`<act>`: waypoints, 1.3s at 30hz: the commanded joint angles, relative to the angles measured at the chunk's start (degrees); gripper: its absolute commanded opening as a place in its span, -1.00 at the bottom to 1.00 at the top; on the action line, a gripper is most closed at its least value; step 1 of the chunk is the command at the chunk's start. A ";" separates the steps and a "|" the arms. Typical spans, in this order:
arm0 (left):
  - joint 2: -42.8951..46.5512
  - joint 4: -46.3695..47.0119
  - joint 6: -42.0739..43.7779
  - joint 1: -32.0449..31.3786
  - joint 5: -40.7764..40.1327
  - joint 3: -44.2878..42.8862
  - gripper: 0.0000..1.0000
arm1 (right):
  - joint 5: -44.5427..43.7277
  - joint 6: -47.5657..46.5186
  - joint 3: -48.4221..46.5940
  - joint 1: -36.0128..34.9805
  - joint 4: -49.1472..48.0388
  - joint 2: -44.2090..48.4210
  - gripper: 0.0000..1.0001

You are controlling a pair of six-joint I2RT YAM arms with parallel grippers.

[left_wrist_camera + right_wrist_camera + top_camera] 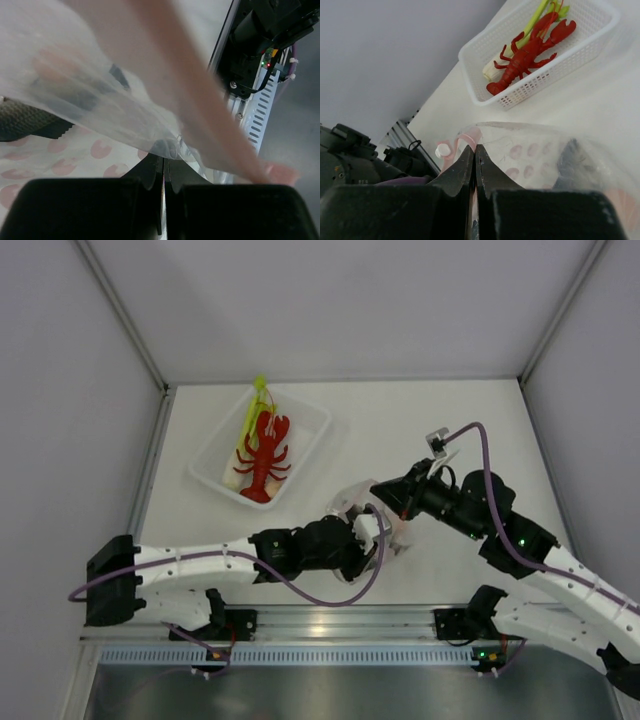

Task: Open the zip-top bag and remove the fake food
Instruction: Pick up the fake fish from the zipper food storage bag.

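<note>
The clear zip-top bag (pixel 372 508) with pink dots hangs between both grippers at the table's middle front. My left gripper (pixel 366 532) is shut on its plastic (pixel 165 150); the pink zip strip (pixel 200 100) runs across that view. My right gripper (pixel 385 492) is shut on the bag's pink zip edge (pixel 470 137). A grey fish (pixel 25 120) shows inside the bag, also as a dark shape in the right wrist view (pixel 575 160). A pinkish round piece (pixel 55 62) shows blurred through the plastic. The red lobster (pixel 265 455) and the green-and-white leek (pixel 250 420) lie in the tray.
A rigid white mesh tray (pixel 305 410) stands at the back left; it also shows in the right wrist view (pixel 570 60). Grey walls enclose the table on three sides. A metal rail (pixel 330 620) runs along the near edge.
</note>
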State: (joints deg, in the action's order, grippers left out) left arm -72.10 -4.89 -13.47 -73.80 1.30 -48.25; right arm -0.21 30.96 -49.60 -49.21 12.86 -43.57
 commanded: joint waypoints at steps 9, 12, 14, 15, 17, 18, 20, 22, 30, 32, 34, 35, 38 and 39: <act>-3.67 -3.63 -4.89 1.55 -7.18 -1.23 -1.00 | 2.14 -7.14 -2.51 1.22 -2.50 5.60 -1.00; -2.62 -5.48 -7.00 2.78 -11.49 -1.23 -1.00 | 0.56 -7.05 -2.34 1.22 -1.00 6.39 -1.00; -1.56 -6.10 -9.27 3.75 -13.85 -1.15 -1.00 | 0.56 -7.05 -1.64 1.22 -0.73 7.00 -1.00; -1.30 -6.36 -9.98 4.80 -14.30 -1.06 -1.00 | 0.56 -6.45 -1.29 1.22 -0.82 7.18 -1.00; -1.55 -6.80 -11.65 5.86 -14.92 -1.49 -1.00 | 1.43 -5.92 -0.06 1.22 -1.96 7.80 -1.00; -1.91 -7.85 -12.36 6.73 -15.18 -1.84 -1.00 | 1.87 -4.95 0.38 1.14 -2.40 7.97 -1.00; -3.65 -9.35 -13.94 7.53 -16.84 -3.59 -1.00 | 3.01 -3.81 1.87 1.22 -4.16 8.67 -1.00; -4.80 -11.54 -14.82 7.97 -18.95 -5.09 -1.00 | 3.54 -1.53 3.37 1.13 -5.21 8.85 -1.00; -11.31 -16.21 -20.71 11.30 -19.94 -12.91 -1.00 | 2.41 12.25 8.64 1.13 -6.88 10.69 -1.00; -13.42 -17.26 -20.89 11.92 -17.39 -14.67 -1.00 | 0.49 15.60 10.31 1.13 -6.37 12.72 -1.00; -16.22 -18.05 -20.71 12.27 -14.42 -17.66 -0.92 | -1.98 16.67 11.19 1.05 -5.48 14.47 -1.00; -17.37 -19.27 -20.63 12.45 -13.70 -18.71 -0.88 | -3.90 17.37 11.37 1.05 -4.87 16.05 -1.00; -21.85 -21.04 -20.63 12.54 -11.51 -22.93 -0.82 | -5.33 17.56 12.07 1.05 -3.11 18.34 -1.00; -22.73 -20.96 -20.63 12.54 -10.97 -23.64 -0.79 | -5.50 17.56 12.16 1.05 -2.50 18.70 -1.00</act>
State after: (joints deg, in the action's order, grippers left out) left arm -92.47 -23.18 -31.66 -62.02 -12.14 -68.49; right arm -3.62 45.76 -37.39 -48.60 11.16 -27.27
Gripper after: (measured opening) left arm 0.095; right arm 0.005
